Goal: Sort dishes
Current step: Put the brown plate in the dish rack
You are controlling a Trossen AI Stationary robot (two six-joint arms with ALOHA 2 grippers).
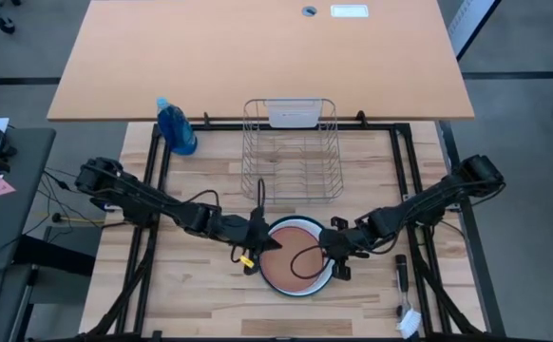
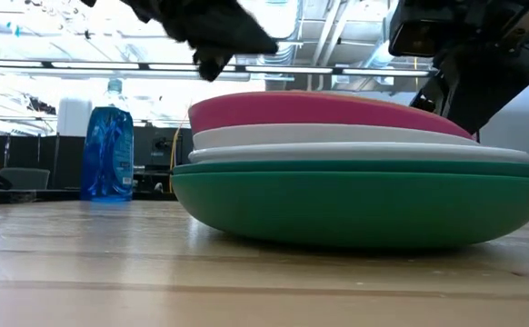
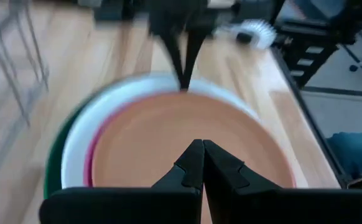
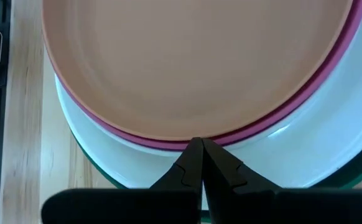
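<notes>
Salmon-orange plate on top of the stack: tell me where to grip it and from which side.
Grip the salmon-orange plate at its rim, coming in level from its right side, where the right gripper already sits. It lies flat atop the magenta-pink plate, so only its slightly raised edge is probably graspable.

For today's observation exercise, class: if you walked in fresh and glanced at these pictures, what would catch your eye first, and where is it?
First, the stack of round flat plates at the front middle of the pale wooden table, salmon-orange plate on top and dark green plate at the bottom. The left pincer and right pincer flank it, both shut. Behind stand an empty metal wire dish rack and a blue dish soap bottle.
</notes>
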